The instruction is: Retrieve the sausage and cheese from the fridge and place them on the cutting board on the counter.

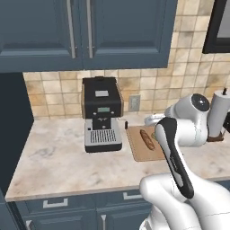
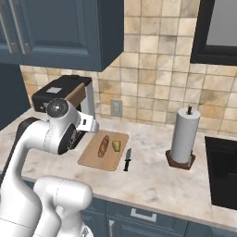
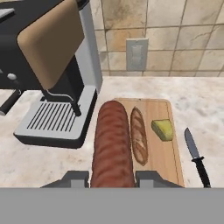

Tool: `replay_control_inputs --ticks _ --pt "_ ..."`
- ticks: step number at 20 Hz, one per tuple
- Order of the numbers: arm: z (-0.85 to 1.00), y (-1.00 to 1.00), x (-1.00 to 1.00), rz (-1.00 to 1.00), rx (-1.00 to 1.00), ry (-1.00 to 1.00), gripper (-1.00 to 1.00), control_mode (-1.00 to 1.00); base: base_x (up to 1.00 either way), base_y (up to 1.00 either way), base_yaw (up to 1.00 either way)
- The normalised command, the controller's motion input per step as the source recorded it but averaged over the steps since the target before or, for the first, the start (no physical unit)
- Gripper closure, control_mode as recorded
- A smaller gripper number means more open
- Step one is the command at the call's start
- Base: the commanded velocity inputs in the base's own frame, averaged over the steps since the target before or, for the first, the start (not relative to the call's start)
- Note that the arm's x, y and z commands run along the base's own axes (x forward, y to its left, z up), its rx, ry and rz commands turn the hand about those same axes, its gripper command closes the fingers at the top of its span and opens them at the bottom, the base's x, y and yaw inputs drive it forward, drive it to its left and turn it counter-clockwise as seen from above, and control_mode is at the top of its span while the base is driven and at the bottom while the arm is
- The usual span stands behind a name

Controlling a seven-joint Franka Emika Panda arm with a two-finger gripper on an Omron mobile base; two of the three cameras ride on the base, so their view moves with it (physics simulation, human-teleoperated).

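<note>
Pinching the sausage [image 3: 112, 144] between its fingers, the claw [image 3: 112, 177] hangs above the worktop [image 3: 39, 164]; just ahead lies the cutting board [image 3: 168, 159] carrying the cheese [image 3: 162, 129].

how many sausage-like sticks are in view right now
2: the dark sausage is clamped in the gripper above the cutting board; a paler stick lies on the board beside the cheese.

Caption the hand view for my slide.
Gripper holds sausage above cutting board bearing cheese and a baguette.
</note>
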Motion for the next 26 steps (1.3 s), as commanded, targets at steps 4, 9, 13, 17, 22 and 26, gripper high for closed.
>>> replay_control_inputs --ticks 4,9,13,17,22,26 --pt "0.00 0.00 0.00 0.00 0.00 0.00 1.00 1.00 0.00 0.00 0.00" --pt "0.00 0.00 0.00 0.00 0.00 0.00 1.00 -1.00 0.00 0.00 0.00" --pt "0.00 0.00 0.00 0.00 0.00 0.00 1.00 -1.00 0.00 0.00 0.00" --pt "0.00 0.00 0.00 0.00 0.00 0.00 1.00 -1.00 0.00 0.00 0.00" --pt "-0.09 0.03 0.08 0.00 -0.03 0.01 1.00 -1.00 0.00 0.00 0.00" --pt "-0.79 0.04 0.91 -0.06 -0.16 0.02 1.00 -1.00 0.00 0.00 0.00"
